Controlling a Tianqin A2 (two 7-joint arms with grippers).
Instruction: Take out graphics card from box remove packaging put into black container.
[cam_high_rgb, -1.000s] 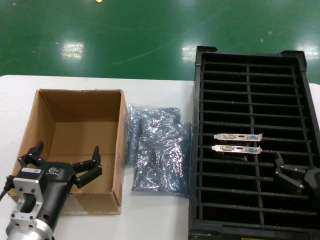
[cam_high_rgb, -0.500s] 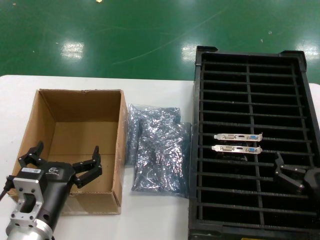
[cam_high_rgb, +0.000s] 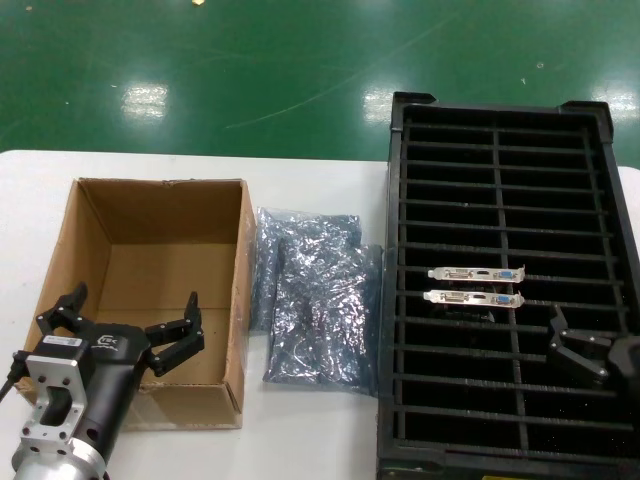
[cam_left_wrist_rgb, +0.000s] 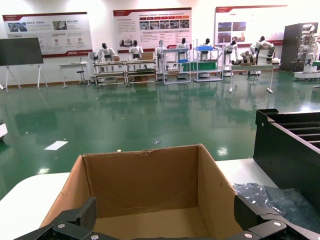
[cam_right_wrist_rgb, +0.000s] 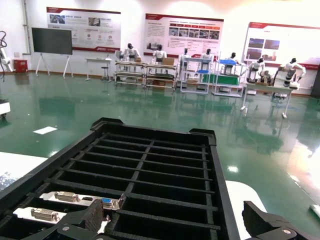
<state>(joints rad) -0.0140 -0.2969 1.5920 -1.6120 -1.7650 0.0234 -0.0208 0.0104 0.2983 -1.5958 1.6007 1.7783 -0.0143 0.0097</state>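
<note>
graphics cards (cam_high_rgb: 475, 284) slotted mid-crate (cam_high_rgb: 500, 120); left gripper (cam_high_rgb: 120, 325) fingers wide over box's (cam_high_rgb: 240, 300) near edge; right gripper (cam_high_rgb: 585, 350) wide

The left gripper (cam_high_rgb: 122, 326) is hanging spread over the box's (cam_high_rgb: 90, 225) near end; bags (cam_high_rgb: 315, 305) are lying right of it, the black container (cam_high_rgb: 600, 180) beyond, holding two cards (cam_high_rgb: 476, 283) beside the right gripper (cam_high_rgb: 585, 350)
</note>
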